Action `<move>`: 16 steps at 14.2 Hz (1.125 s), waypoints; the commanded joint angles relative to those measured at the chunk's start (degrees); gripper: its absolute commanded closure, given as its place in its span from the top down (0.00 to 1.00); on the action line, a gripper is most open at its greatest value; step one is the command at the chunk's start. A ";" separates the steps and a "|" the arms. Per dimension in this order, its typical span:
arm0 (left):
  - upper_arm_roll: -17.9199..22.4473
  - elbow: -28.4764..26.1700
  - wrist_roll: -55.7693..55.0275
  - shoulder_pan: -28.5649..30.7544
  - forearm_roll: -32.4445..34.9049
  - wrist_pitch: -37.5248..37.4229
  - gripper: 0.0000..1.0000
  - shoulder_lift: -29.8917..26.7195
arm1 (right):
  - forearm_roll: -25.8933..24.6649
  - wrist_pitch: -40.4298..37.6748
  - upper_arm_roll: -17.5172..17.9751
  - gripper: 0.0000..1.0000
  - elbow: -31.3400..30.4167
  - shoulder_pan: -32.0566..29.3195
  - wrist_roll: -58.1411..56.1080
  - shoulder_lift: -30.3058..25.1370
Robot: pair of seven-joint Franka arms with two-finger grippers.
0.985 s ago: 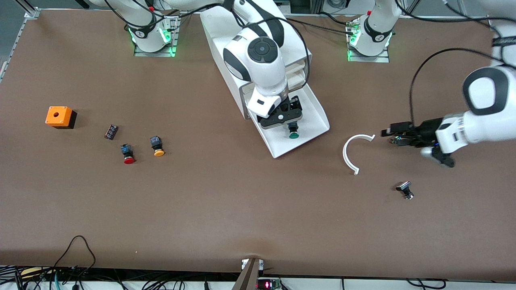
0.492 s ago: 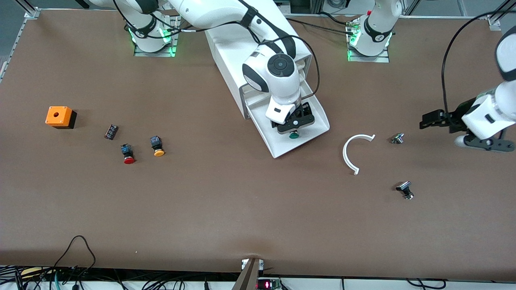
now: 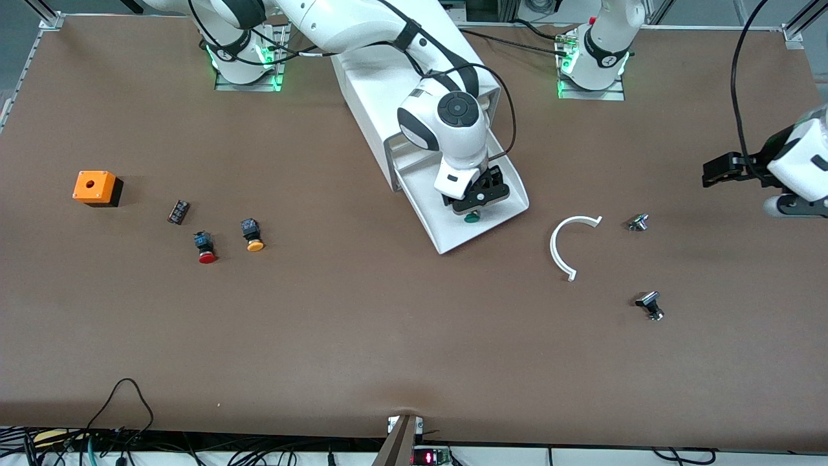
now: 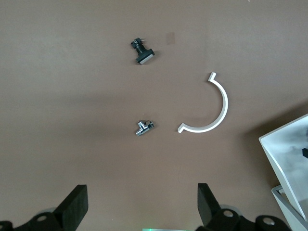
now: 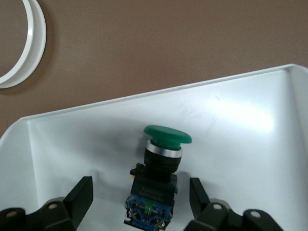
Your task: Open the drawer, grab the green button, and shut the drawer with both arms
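While the button [image 5: 160, 169] lies in the open drawer [image 3: 498, 220], the right pincer [image 5: 139, 192] has dropped astride it, fingers spread, grasp likely next; the left pincer [image 4: 139, 204], open, has withdrawn over bare surface [image 3: 388, 323], waiting

- Two arms [image 3: 453, 123] [image 3: 799, 165]
- One cabinet [image 3: 362, 58] with one open drawer [image 3: 453, 236]
- Three push buttons: green [image 3: 471, 217], red [image 3: 206, 248], orange [image 3: 253, 236]
- One orange box [image 3: 96, 188]
- One white curved piece [image 3: 560, 263]
- Two small metal parts [image 3: 638, 222] [image 3: 650, 304]
- One small dark block [image 3: 178, 211]
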 commanded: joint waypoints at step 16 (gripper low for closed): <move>6.32 1.67 0.34 -4.06 -3.67 -0.98 1.00 2.17 | -4.71 -14.40 -0.10 0.01 6.27 0.21 -3.59 -0.03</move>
